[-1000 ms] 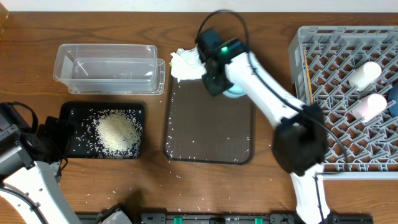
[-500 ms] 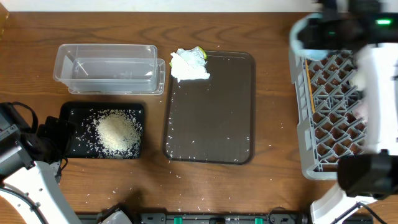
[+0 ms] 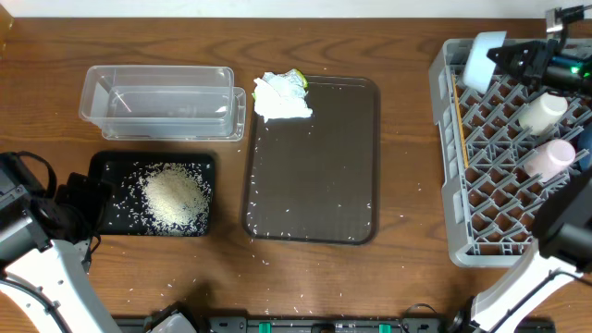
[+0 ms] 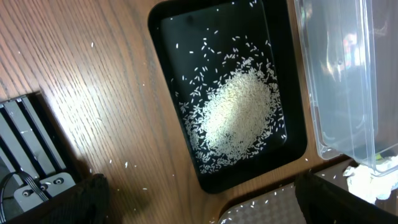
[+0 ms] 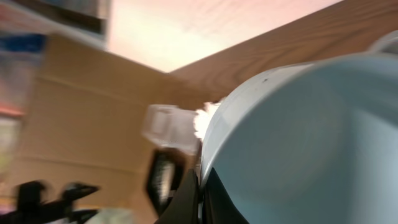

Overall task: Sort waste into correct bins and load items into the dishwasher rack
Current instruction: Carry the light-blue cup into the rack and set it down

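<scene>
— Where was your right gripper [image 3: 501,57] at that moment?
— Over the far left corner of the large grey lattice dishwasher rack [image 3: 447,199]. Its fingers were pinched tight on the rim of the small light-blue bowl [image 3: 481,55], which hung tipped on its side.
— And your left gripper [image 3: 81,199]?
— Spread wide and holding nothing, just left of the shallow black rectangular tray [image 3: 100,166], where the heap of loose white rice grains [image 3: 174,197] lay.
— The crumpled white paper wad [image 3: 280,97]?
— On the far left corner of the dark brown serving tray [image 3: 314,166], just right of the clear plastic rectangular tub [image 3: 92,92].
</scene>
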